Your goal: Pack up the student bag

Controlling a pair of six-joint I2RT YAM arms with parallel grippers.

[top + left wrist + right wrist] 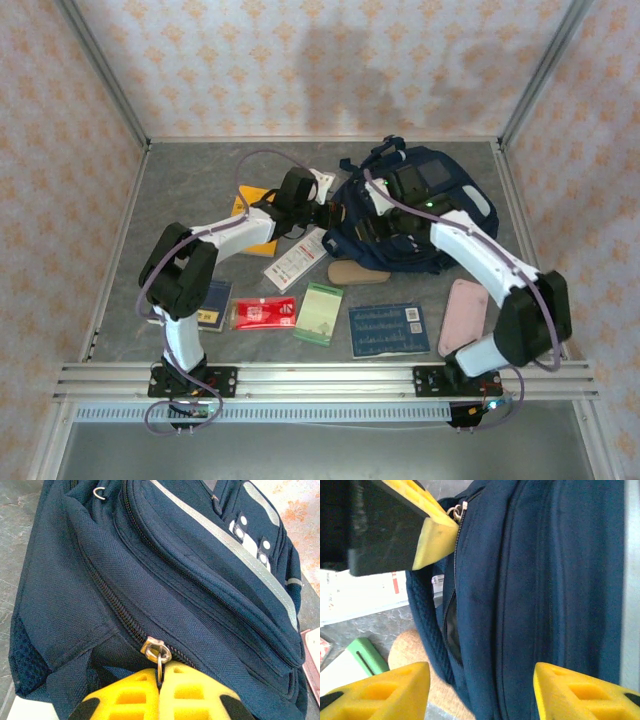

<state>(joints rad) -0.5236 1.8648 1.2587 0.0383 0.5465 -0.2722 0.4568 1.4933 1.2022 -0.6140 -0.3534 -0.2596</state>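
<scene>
a: student bag (430, 215) position?
b: far side of the grey mottled table (200, 180), right of centre. lying flat, front pocket up. largest item there.

a: material?
b: navy woven fabric, coarse weave. pale grey stripe (225, 540) across the front pocket. white patch (245, 535) with white round studs. mesh panel (20, 665) on the side wall. dark coil zipper (115, 610) along the side seam, with a small metal slider (151, 646).

a: left gripper (161, 680)?
b: clenched on the pull ring (159, 659), a thin metal loop. pinched between two yellow ribbed fingers (130, 695). sitting right at the bag's left edge, against the fabric.

a: right gripper (480, 690)?
b: released. yellow finger pads (385, 690) spread wide, nothing pinched. navy side wall of the bag visible through the gap. contact with fabric: cannot tell. over the bag's left half in the top view, just beside the left gripper.

a: zipper state?
b: dark slit in the seam next to the slider, so partly open.

a: neighbours?
b: oval cork-textured piece (350, 272) touching the bag's near edge. white leaflet (297, 258) just left of that. green notebook (320, 313), red packet (264, 313), blue booklet (388, 330) and pink rounded case (462, 318) in a near row, apart from the bag.
</scene>
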